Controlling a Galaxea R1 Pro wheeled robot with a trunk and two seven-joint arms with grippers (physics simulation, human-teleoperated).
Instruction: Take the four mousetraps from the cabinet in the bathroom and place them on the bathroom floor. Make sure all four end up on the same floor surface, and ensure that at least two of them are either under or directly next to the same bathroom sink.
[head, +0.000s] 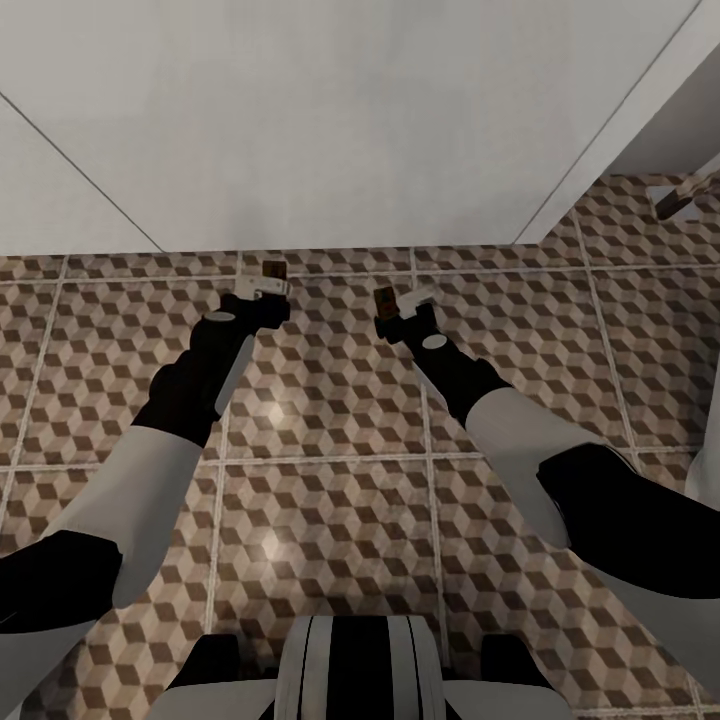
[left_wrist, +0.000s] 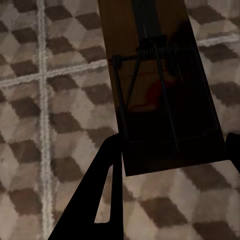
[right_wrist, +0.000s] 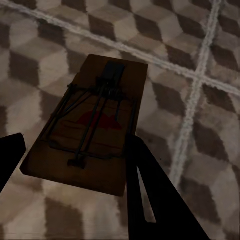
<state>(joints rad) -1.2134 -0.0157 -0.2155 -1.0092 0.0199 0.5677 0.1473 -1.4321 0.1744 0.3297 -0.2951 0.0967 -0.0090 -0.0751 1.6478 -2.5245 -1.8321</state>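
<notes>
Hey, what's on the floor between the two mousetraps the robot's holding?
Nothing but bare patterned floor tile. In the head view, the left gripper's mousetrap and the right gripper's mousetrap are apart, with only tile showing between them.

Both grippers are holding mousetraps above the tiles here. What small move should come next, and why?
Probably lower both arms toward the bathroom floor before releasing. The left gripper and right gripper each clamp a mousetrap held above the tiles, so dropping now risks a bounce.
</notes>
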